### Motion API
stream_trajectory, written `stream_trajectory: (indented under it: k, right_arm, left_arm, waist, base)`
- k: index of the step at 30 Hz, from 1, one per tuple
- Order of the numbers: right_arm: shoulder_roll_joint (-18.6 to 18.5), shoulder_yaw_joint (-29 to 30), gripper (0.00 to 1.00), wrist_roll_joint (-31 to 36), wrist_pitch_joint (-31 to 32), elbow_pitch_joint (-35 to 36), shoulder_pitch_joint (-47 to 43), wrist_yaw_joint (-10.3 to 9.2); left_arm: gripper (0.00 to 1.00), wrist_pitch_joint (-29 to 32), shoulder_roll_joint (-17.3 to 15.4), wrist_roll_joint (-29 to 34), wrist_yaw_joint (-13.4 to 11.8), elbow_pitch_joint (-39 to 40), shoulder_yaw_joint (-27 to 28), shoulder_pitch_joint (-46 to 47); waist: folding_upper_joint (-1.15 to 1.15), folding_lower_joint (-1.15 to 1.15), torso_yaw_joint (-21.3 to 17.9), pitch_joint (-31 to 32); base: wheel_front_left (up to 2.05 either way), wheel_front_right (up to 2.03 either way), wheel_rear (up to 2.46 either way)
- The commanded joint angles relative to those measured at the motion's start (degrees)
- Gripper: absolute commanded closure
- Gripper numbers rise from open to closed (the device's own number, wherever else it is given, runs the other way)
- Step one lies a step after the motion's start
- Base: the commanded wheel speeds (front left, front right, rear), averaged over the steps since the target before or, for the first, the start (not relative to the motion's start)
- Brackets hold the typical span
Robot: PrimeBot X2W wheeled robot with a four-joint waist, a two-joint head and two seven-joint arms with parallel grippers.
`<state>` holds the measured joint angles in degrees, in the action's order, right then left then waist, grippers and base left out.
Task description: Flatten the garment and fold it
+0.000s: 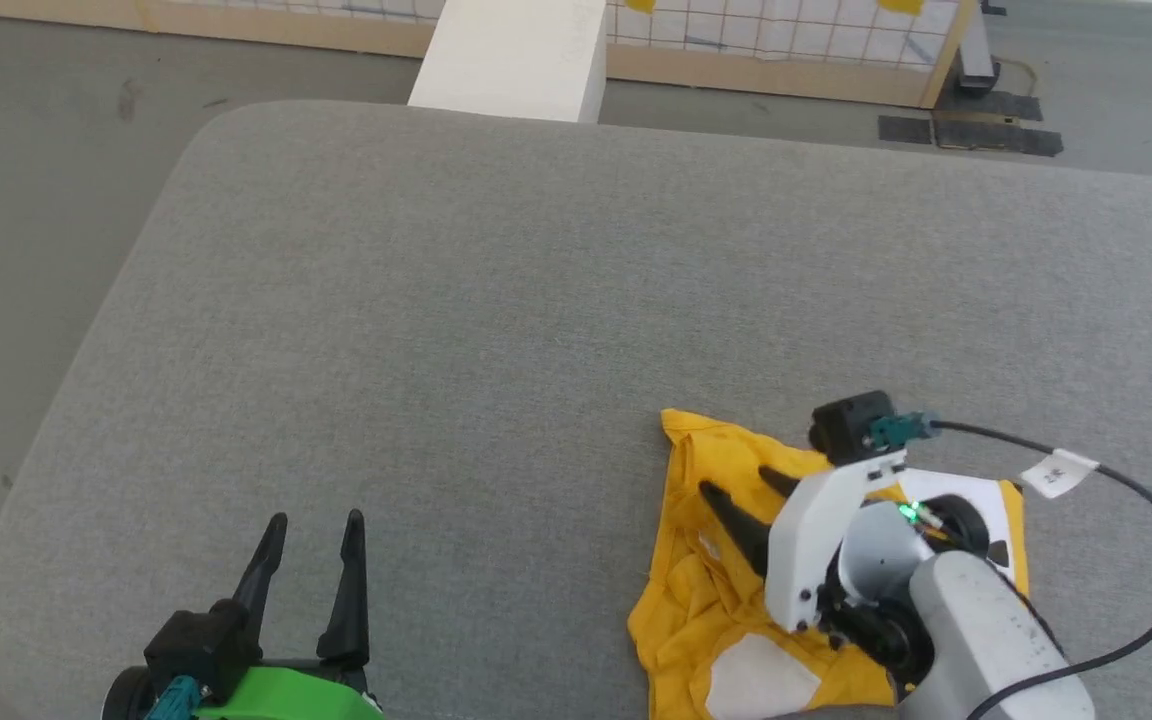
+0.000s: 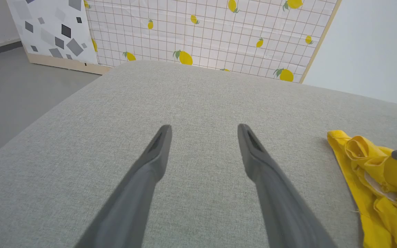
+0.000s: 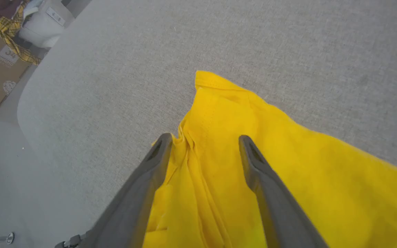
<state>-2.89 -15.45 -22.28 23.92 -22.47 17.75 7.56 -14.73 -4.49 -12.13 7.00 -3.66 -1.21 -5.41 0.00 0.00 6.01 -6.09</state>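
The garment, a yellow T-shirt with white patches, lies crumpled near the front right of the grey padded table. My right gripper hovers over it, fingers spread apart, nothing pinched between them; in the right wrist view the yellow cloth lies under and between the open fingers. My left gripper stands open at the front left over bare table, well to the left of the shirt. The left wrist view shows the garment's edge at the far right.
A white block stands beyond the table's far edge, before a lemon-print screen. A black cable with a white tag trails from my right wrist. A cardboard box and a heap of clothes stand on the floor beside the table.
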Motion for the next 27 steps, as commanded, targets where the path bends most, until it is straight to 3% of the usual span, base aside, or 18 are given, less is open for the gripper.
stream_trajectory:
  k: [1, 5, 14, 20, 27]
  right_arm:
    - [0.01, 0.74, 0.00, -0.35, -0.29, 1.54, 0.46, -0.08]
    - [-0.04, 5.51, 0.00, -0.28, 0.70, 7.92, -2.68, -0.08]
    - [-2.08, 22.74, 0.00, 5.12, 6.07, 19.73, -13.94, -0.08]
    - [-1.74, 27.75, 0.00, 7.20, 8.06, 19.81, -17.06, -0.08]
    - [-0.58, 29.36, 0.00, 7.68, 7.96, 15.60, -16.70, -0.08]
  left_arm:
    - [0.00, -0.27, 0.13, -0.02, 0.12, -0.02, 0.13, 0.38]
    - [0.00, -0.27, 0.21, 0.07, 0.12, 0.08, 0.16, -0.26]
    - [0.00, -0.27, -0.08, 0.24, 0.19, 0.39, -0.20, -0.44]
    - [0.00, -0.27, -0.72, 0.20, 0.24, 0.25, -0.63, -0.44]
    - [0.00, -0.22, -1.59, 0.08, 0.27, 0.19, -1.22, 0.05]
  waist:
    - [0.00, 0.00, -0.59, 0.35]
    - [0.00, 0.00, -1.46, 0.64]
    - [0.00, 0.00, -2.50, 0.26]
    - [0.00, 0.00, -2.55, -0.07]
    - [0.00, 0.00, -1.44, -0.55]
  base:
    - [0.00, 0.00, 0.00]
    - [0.00, 0.00, 0.00]
    - [0.00, 0.00, 0.00]
    - [0.00, 0.00, 0.00]
    - [0.00, 0.00, 0.00]
